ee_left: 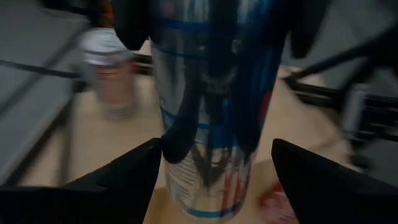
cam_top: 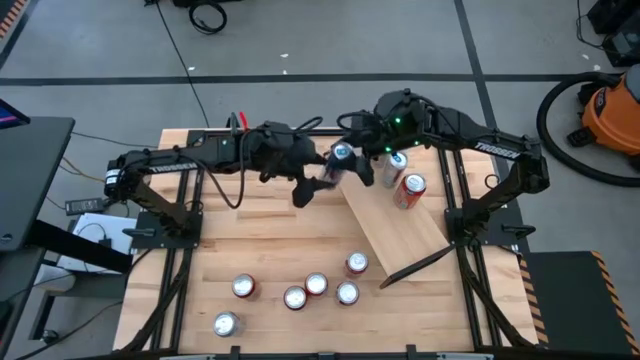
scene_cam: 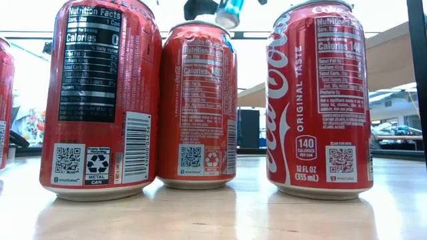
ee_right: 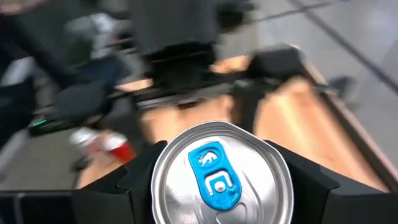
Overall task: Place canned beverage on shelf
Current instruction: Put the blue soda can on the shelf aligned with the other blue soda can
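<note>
A blue-and-silver can (cam_top: 342, 153) hangs tilted above the table's far middle. My right gripper (cam_top: 352, 162) is shut on its top end, which the right wrist view (ee_right: 221, 180) shows head-on. My left gripper (cam_top: 312, 186) is open; its fingers (ee_left: 140, 171) stand on either side of the can's lower body (ee_left: 214, 124), and no touch shows. The shelf (cam_top: 395, 230), a light wood plank, lies slanted above the tabletop at the right. A blue-topped can (cam_top: 397, 160) and a red can (cam_top: 410, 188) stand on its far end. My right gripper pinches the can's side wall just under the top rim (ee_right: 157, 186) between its two fingers. The fingers come from above and run down along the can. The can is lifted clear of the table and shelf, its lower end tilted toward my left gripper.
Several red cans stand on the tabletop's near half (cam_top: 316, 284), three of them close in the low view (scene_cam: 197, 107). A black rail (cam_top: 415, 265) sticks out at the shelf's near end. The shelf's middle is bare wood.
</note>
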